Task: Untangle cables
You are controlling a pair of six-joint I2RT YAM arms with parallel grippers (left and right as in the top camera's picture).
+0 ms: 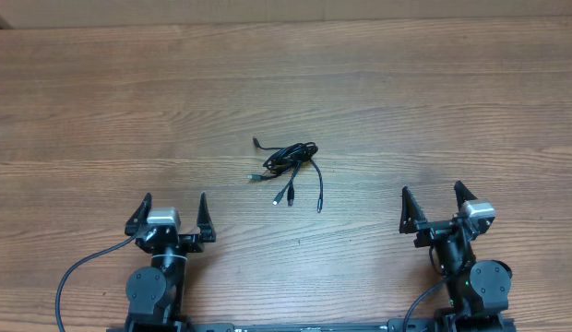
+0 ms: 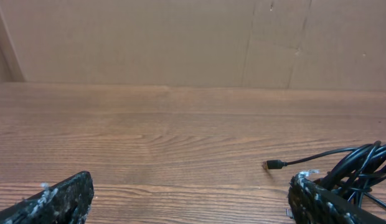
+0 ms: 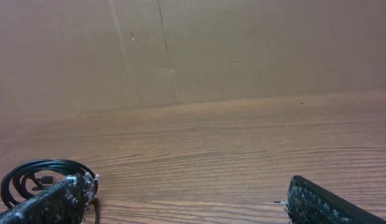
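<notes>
A small tangle of thin black cables (image 1: 291,167) lies on the wooden table near its middle, with several plug ends fanning out toward the front. My left gripper (image 1: 172,208) stands open to the lower left of the bundle, well apart from it. In the left wrist view the cables (image 2: 358,168) show at the right edge behind one of the fingers (image 2: 327,202), with a plug end pointing left. My right gripper (image 1: 434,200) is open at the lower right, also apart. The right wrist view shows a loop of the cables (image 3: 37,176) at the far left, partly hidden by its finger.
The wooden table (image 1: 434,101) stretches around the bundle. A brown cardboard wall (image 2: 180,40) stands along the table's far edge. Thick black arm wires (image 1: 78,272) run beside the left arm's base near the front edge.
</notes>
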